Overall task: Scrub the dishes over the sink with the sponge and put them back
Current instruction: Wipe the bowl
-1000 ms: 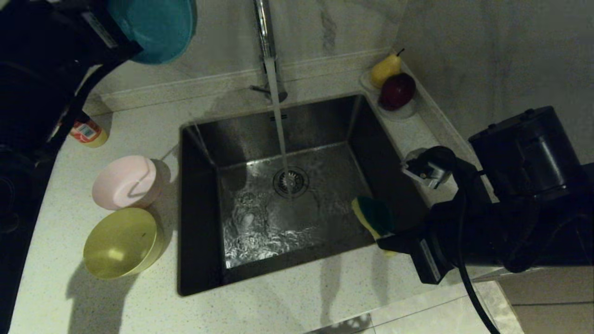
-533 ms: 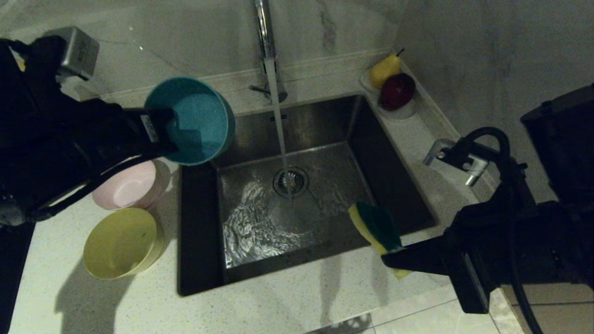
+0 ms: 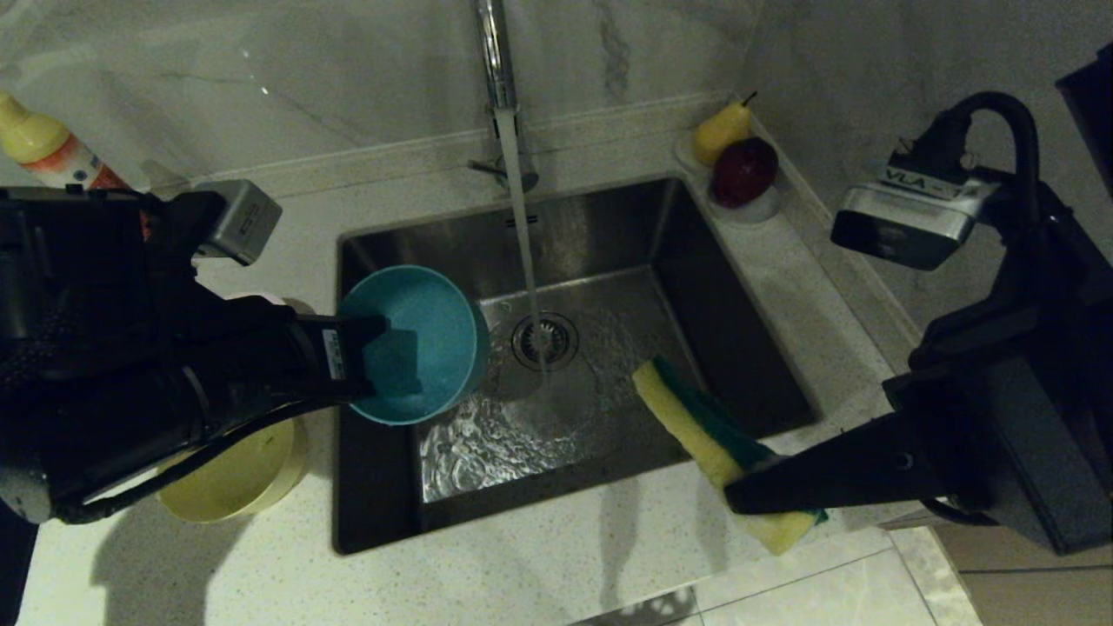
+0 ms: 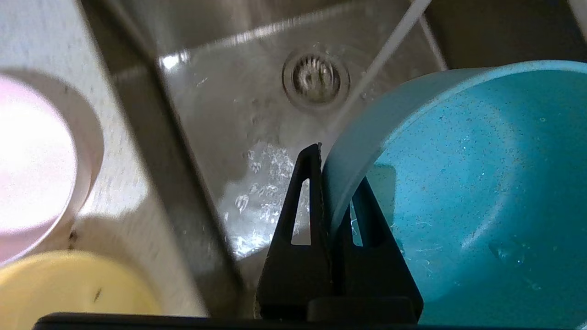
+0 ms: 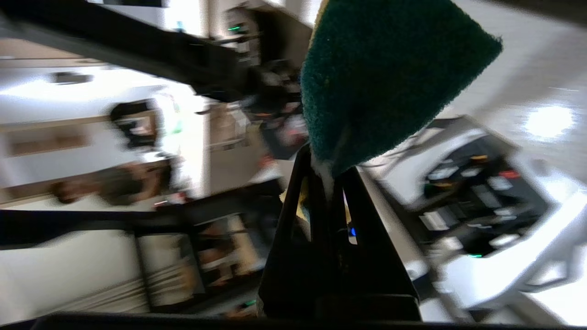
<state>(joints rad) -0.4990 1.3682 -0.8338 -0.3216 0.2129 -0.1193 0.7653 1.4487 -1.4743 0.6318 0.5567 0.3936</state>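
Observation:
My left gripper [image 3: 365,348] is shut on the rim of the light blue bowl [image 3: 409,343], holding it tilted over the left side of the sink [image 3: 609,226]. One finger is inside the blue bowl [image 4: 458,183] and one outside. Water runs from the tap [image 3: 496,61] onto the drain strainer [image 3: 545,341], just right of the bowl. My right gripper [image 3: 748,496] is shut on the sponge [image 3: 696,417] above the sink's front right corner, the green side [image 5: 380,78] facing away from the yellow side. The pink bowl [image 4: 32,156] and the yellow bowl [image 3: 235,474] rest on the counter left of the sink.
A white dish with a pear and a red apple [image 3: 739,161] stands at the sink's back right corner. A bottle [image 3: 52,152] stands at the back left against the wall. The counter's front edge runs just below the sink.
My left arm has swung down and to the right, bringing the blue bowl from the upper left to over the sink. My right arm has lifted and turned the sponge, which now sits higher.

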